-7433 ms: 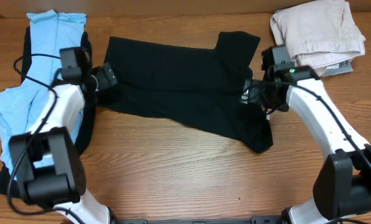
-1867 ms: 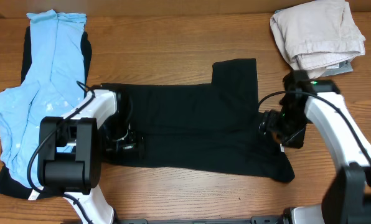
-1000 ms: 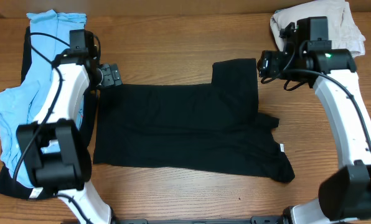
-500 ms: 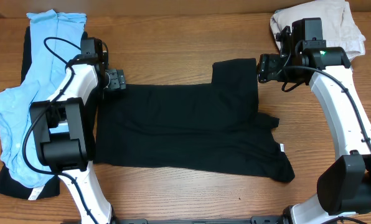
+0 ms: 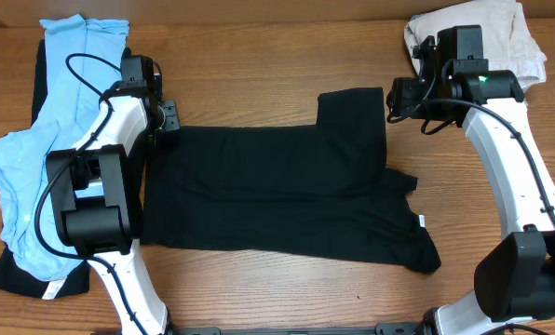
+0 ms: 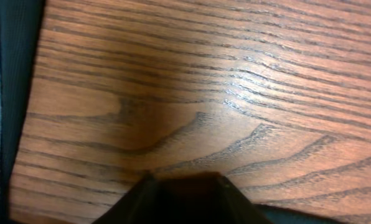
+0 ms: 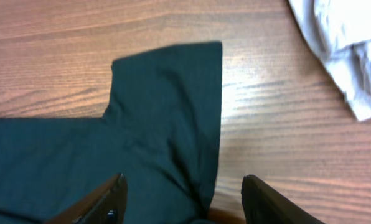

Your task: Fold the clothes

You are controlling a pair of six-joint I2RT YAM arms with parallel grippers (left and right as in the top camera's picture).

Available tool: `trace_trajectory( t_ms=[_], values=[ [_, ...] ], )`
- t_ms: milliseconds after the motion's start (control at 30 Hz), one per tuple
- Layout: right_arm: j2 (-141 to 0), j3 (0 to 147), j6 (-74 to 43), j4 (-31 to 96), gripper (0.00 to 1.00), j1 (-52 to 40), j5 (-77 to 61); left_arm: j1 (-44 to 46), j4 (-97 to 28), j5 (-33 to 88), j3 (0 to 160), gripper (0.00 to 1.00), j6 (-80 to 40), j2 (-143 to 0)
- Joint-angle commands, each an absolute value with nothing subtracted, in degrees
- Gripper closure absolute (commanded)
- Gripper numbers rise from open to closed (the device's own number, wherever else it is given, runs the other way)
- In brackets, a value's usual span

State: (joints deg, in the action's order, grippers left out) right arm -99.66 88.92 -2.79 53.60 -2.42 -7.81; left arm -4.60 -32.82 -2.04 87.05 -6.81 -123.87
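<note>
Wooden table [image 5: 259, 293] bears black garment [image 5: 277, 186].

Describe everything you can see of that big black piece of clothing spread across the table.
The plain black cloth garment lies spread nearly flat on the wooden table, limp and softly wrinkled. One short sleeve sticks out toward the far side at its right end; the near right corner flares outward, with a small white label at that edge. The open right gripper hovers at the sleeve; the left gripper sits by the far left corner. Neither visibly grips it.
</note>
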Motion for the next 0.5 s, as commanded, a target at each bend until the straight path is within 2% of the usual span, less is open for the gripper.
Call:
trace_trajectory(
  t_ms=[0, 133, 300, 467],
  values=[
    [-100.2, 90.1, -2.6, 51.8, 0.40, -2.7, -7.4, -4.5, -34.3, -1.5, 87.2, 0.76, -6.4, -126.5],
    [-101.2, 90.1, -3.0, 48.8, 0.42, -2.7, -7.4, -4.5, -35.6, -1.5, 87.2, 0.95, -6.5, -126.5],
    [-104.5, 90.1, -3.2, 43.7, 0.45, -3.5, -6.3, -4.5, -36.4, -1.5, 87.2, 0.96, -6.9, -126.5],
    [-108.7, 90.1, -3.2, 37.8, 0.45, -5.3, 0.5, -4.5, -37.5, -1.5, 87.2, 0.96, -7.7, -126.5]
  ],
)
